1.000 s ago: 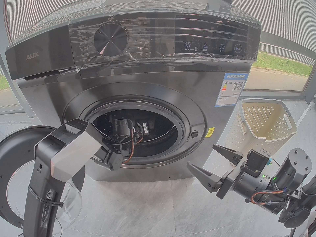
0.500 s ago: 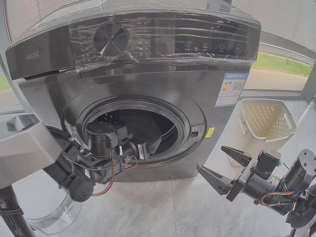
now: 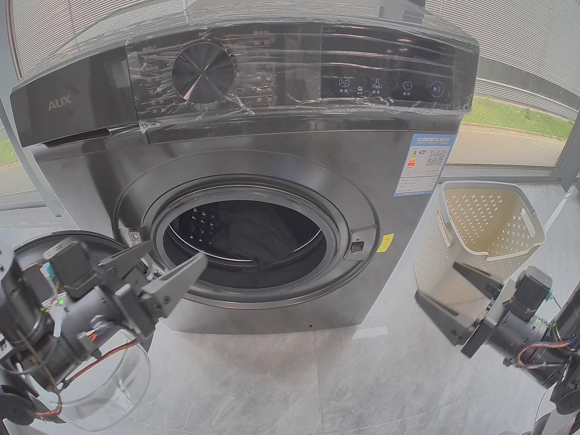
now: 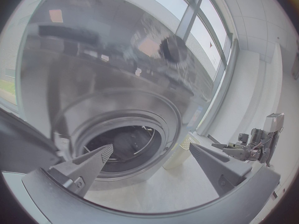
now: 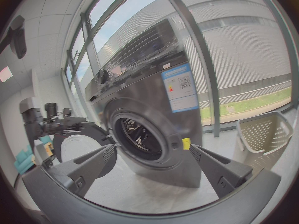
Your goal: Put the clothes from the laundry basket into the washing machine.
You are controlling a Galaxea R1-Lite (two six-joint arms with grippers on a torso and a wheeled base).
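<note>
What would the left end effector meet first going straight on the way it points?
Most likely the dark grey front-loading washing machine, at the rim of its open round port; the left end effector aims there, depth uncertain.

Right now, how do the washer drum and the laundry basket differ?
The drum holds a dark garment; the laundry basket shows no clothes in the part that can be seen. The drum is dark metal with a round opening facing forward; the laundry basket is cream perforated plastic, open at the top. Both stand open.
</note>
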